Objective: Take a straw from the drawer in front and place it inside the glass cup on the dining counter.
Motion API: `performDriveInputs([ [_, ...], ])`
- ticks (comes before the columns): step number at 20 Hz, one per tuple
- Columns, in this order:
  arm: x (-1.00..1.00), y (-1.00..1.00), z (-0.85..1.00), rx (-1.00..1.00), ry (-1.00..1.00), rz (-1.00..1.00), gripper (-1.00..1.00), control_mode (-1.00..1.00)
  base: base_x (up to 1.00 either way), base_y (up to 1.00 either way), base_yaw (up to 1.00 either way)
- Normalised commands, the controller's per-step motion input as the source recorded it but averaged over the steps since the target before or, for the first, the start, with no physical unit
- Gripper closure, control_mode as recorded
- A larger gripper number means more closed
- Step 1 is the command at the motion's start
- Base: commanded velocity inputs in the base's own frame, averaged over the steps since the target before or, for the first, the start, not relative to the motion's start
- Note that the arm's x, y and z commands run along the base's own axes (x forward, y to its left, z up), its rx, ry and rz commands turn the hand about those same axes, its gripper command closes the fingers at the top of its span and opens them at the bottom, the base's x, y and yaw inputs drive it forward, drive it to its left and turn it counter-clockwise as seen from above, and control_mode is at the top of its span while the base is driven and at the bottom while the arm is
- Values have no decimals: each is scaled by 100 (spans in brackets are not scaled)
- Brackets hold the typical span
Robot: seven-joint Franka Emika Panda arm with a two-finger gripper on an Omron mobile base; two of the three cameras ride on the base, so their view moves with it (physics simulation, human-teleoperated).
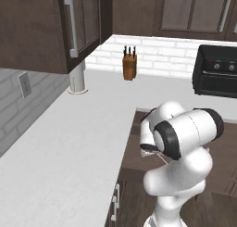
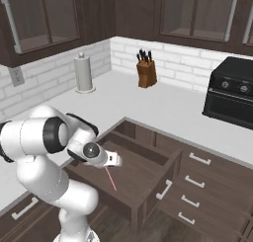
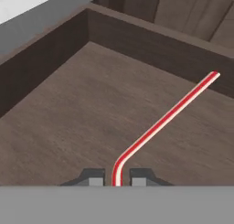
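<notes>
The straw (image 3: 161, 122), thin and red with a bend near its lower end, runs up from between my finger tips; my gripper (image 3: 117, 179) is shut on it. Seen from the right base view, the gripper (image 2: 107, 165) hangs over the open dark wooden drawer (image 2: 148, 173), and the straw (image 2: 111, 180) slants down from it, above the drawer floor. In the hand view, the drawer's floor (image 3: 68, 122) and walls lie below the straw. The glass cup and the dining counter are out of view.
A white worktop (image 2: 163, 107) wraps around the drawer. On it stand a knife block (image 2: 147, 70), a paper towel roll (image 2: 84, 74) and a black oven (image 2: 231, 93). Shut drawers with silver handles (image 2: 197, 159) sit to the right. Dark wall cabinets (image 1: 51, 27) hang above.
</notes>
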Motion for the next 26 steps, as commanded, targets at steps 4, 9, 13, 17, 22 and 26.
performDriveInputs([
  [4,78,-26,100,0,0,-5,100,-100,0,0,0],
  [9,54,-34,100,2,4,-4,100,-100,0,0,0],
  [13,8,-44,100,11,16,0,100,-100,0,0,0],
  [17,-6,-51,100,20,22,0,100,-100,0,0,0],
  [22,1,-33,100,25,27,0,100,-100,0,0,0],
  [26,23,-12,100,22,29,-1,100,-100,0,0,0],
])
